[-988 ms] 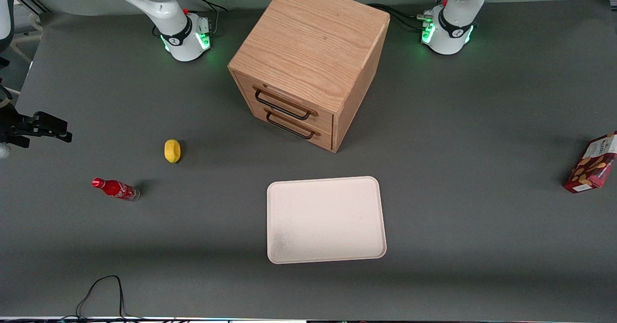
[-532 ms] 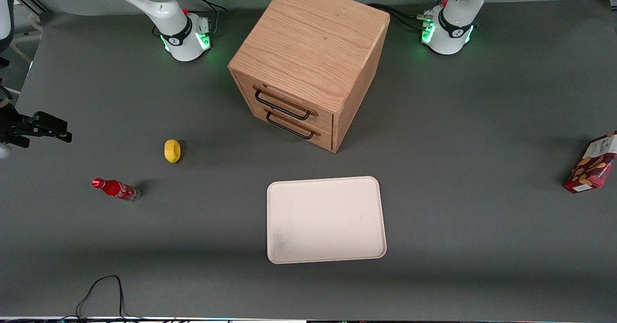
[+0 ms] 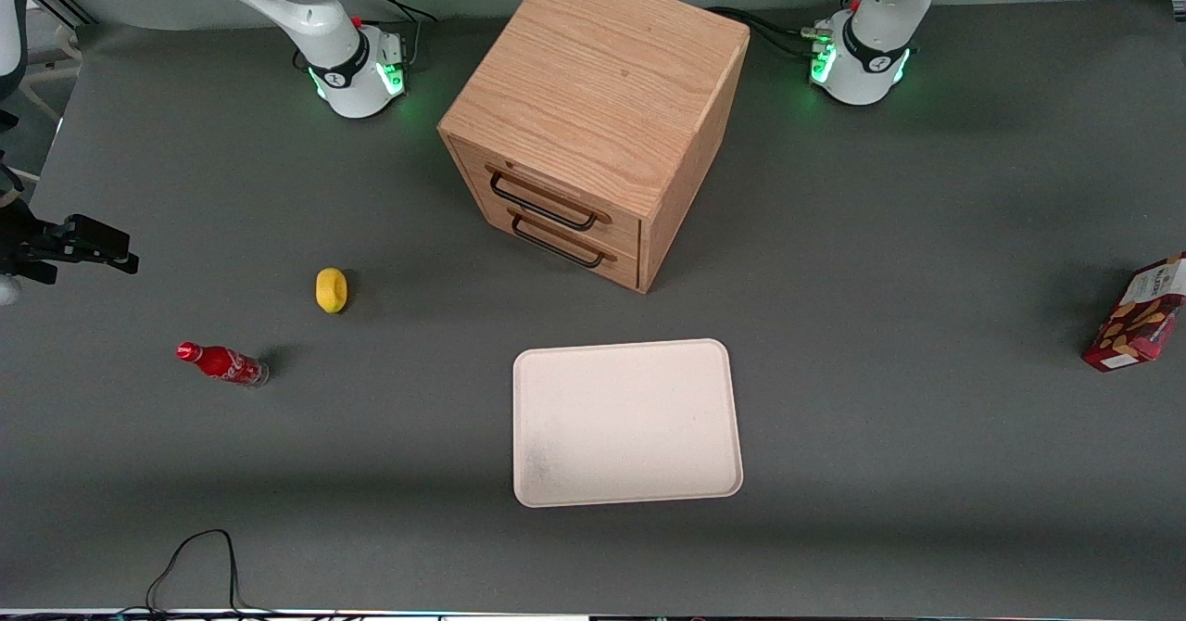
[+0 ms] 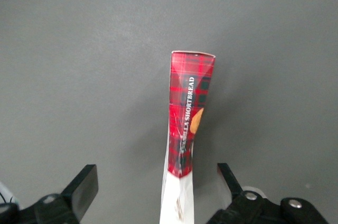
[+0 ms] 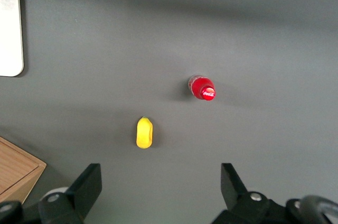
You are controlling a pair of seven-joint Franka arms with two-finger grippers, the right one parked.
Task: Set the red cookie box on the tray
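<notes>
The red cookie box [image 3: 1135, 315] stands on edge on the grey table at the working arm's end, far sideways from the tray [image 3: 626, 422]. The tray is cream, flat and bare, and lies nearer the front camera than the cabinet. The left wrist view looks straight down on the box's thin red tartan edge [image 4: 187, 108]. My left gripper [image 4: 156, 174] hangs above it, open. One dark finger [image 4: 84, 187] shows on each side of the box, both well apart from it. The gripper is outside the front view.
A wooden two-drawer cabinet [image 3: 593, 111] stands mid-table between the arm bases. A yellow fruit [image 3: 331, 289] and a small red soda bottle [image 3: 222, 363] lie toward the parked arm's end. A black cable [image 3: 195, 556] loops at the table's front edge.
Box, tray and the other objects have not moved. The shadow on the table beside the box has grown a little darker.
</notes>
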